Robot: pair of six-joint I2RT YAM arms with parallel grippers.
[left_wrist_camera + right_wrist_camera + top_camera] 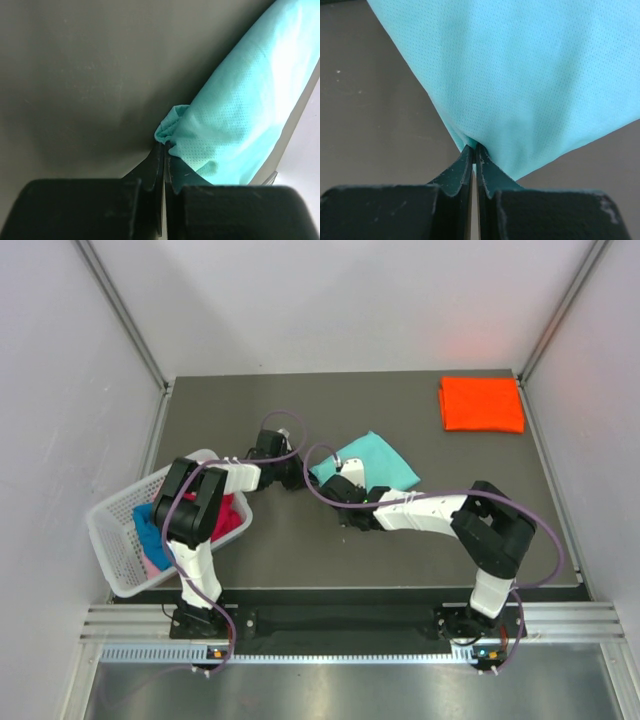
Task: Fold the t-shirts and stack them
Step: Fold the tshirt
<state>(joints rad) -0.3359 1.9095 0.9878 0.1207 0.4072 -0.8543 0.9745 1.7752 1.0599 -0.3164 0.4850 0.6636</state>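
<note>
Left gripper [163, 150], right gripper [474, 148], each pinching teal t-shirt [372, 462]

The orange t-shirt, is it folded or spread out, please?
Folded: the orange t-shirt lies as a compact, neat rectangle with no sleeves showing.

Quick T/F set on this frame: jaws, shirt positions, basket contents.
1. The left gripper and right gripper both have their jaws shut on the teal t-shirt. True.
2. The orange t-shirt lies in the basket. False: it lies folded at the far right corner of the table.
3. The basket is empty. False: it holds blue cloth and magenta cloth.
4. The teal and orange t-shirts lie apart. True.
</note>
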